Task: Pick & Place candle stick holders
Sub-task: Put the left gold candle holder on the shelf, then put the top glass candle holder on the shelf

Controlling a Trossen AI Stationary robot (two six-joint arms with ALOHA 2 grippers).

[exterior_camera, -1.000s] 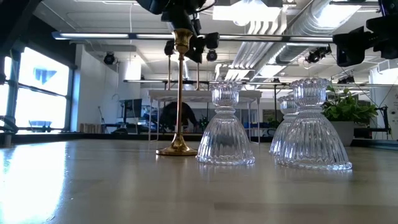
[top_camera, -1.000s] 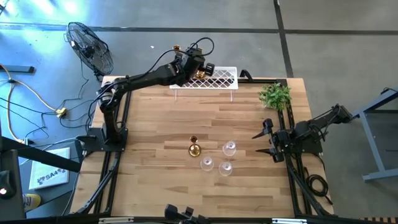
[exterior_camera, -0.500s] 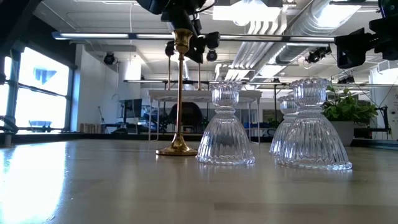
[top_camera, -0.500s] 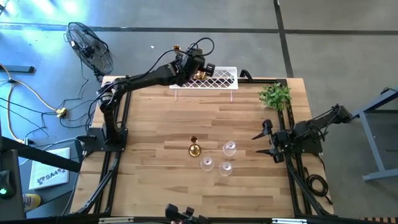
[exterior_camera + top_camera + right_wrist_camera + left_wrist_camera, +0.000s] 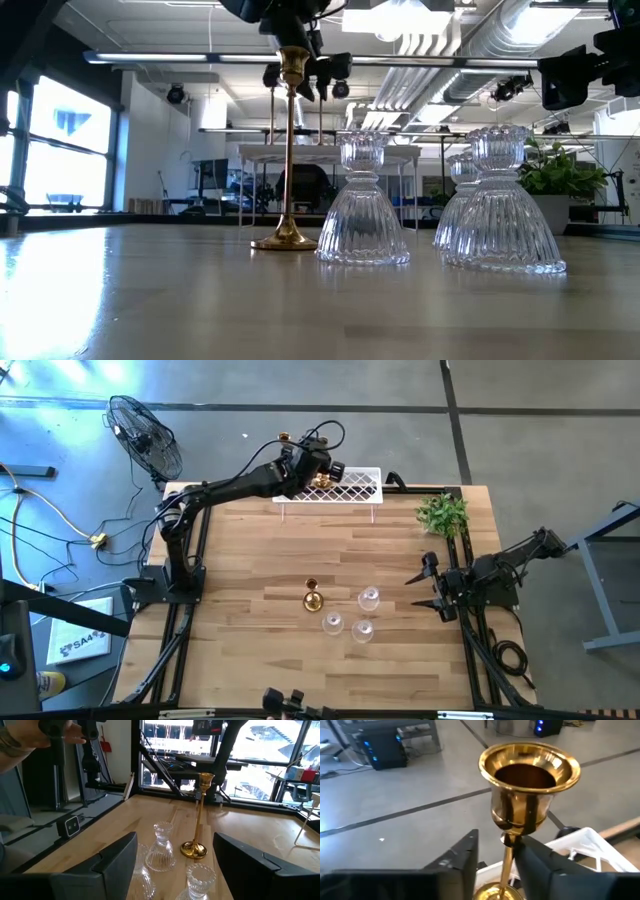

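My left gripper [image 5: 303, 463] is open over the left end of the white lattice rack [image 5: 352, 487] at the table's far edge. A gold holder [image 5: 530, 775] stands upright with its stem between the fingers and its base on the rack. Its top cup shows in the high view [image 5: 284, 437]. A second gold holder [image 5: 322, 480] stands on the rack beside it. A third gold holder [image 5: 312, 598] and three clear glass holders [image 5: 369, 598] [image 5: 332, 623] [image 5: 362, 630] stand on the table's middle. My right gripper [image 5: 414, 591] is open and empty to their right. My left gripper's fingers stand level on either side of the gold holder's stem [image 5: 508, 862], just below the cup. A gap shows between the stem and one finger [image 5: 462, 862]. The other finger [image 5: 537, 865] lies close against the stem; I cannot tell whether it touches.
A small green plant [image 5: 443, 513] stands at the far right corner. A fan [image 5: 146, 435] stands off the table at the far left. A person's hand [image 5: 22, 740] shows beyond the table in the right wrist view. Bare wood lies between the rack and the holders.
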